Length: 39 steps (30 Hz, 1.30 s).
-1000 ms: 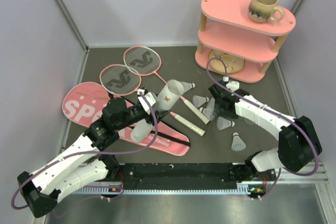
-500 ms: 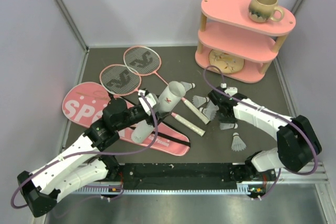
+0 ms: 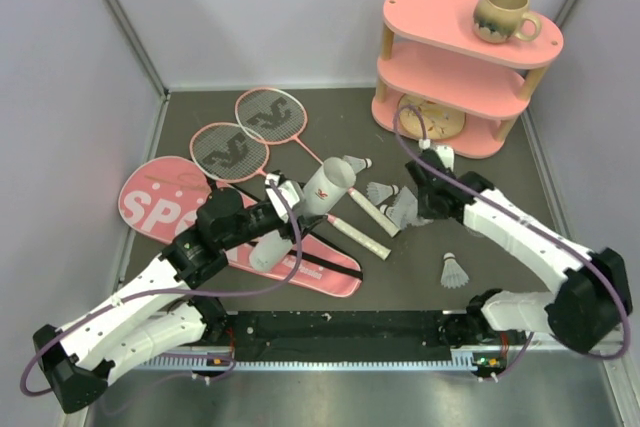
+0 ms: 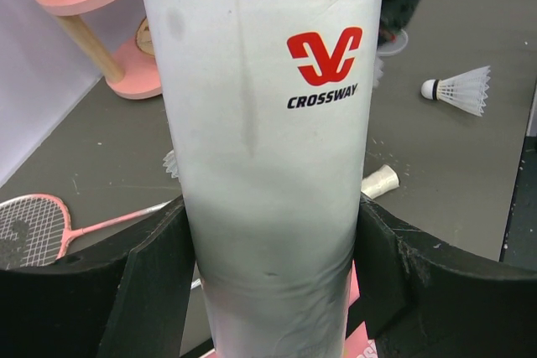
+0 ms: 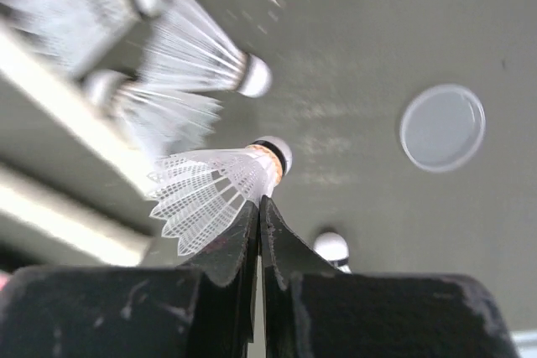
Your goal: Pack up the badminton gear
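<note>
Packing barely begun. Bag point(image 3: 158, 203) lies on the worktop point(image 3: 400, 282) with both rackets point(image 3: 228, 150) outside it. Left fingers point(image 4: 151, 274) are spread around the tilted tube point(image 4: 268, 123), while right fingers point(image 5: 222, 270), pressed together, pinch one shuttlecock point(image 5: 214, 190) by its feathers. Other shuttlecocks point(image 3: 453, 270) lie loose.

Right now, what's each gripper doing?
Left gripper: closed on the white tube.
Right gripper: closed, pinching a shuttlecock by its feathers.

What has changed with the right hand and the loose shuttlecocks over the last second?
The right hand dipped to the shuttlecock lying just nearer the arm bases, shut on its feather skirt and lifted it away. The left hand holds the white tube as before. The rackets, bag and lone shuttlecock have not moved.
</note>
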Motion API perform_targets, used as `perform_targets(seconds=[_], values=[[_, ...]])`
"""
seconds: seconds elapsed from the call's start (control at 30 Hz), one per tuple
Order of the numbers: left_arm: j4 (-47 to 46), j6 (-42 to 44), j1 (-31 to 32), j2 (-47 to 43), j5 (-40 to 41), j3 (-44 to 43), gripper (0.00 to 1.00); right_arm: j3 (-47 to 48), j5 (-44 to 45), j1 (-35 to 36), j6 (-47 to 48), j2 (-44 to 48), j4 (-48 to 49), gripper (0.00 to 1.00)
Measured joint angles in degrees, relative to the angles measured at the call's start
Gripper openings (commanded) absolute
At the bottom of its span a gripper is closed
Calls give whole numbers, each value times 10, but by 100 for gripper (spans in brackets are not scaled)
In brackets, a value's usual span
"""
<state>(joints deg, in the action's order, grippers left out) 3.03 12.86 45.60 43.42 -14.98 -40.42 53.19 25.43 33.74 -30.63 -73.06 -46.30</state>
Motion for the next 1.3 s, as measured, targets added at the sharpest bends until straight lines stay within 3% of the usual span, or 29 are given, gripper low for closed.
perform_targets(seconds=[0.13,0.3,0.63,0.87,1.3], values=[[-3,13,0,-2,-20,8,12,65,-67,0,47,68,2,0],[-5,18,0,-9,-43,14,12,169,-216,0,90,124,-1,0],[-18,39,2,-34,-66,38,11,308,-521,2,94,133,0,0],[-27,45,2,-62,-62,59,11,317,-627,2,83,133,-3,0],[-31,47,2,-62,-64,61,11,342,-674,9,48,122,29,0]])
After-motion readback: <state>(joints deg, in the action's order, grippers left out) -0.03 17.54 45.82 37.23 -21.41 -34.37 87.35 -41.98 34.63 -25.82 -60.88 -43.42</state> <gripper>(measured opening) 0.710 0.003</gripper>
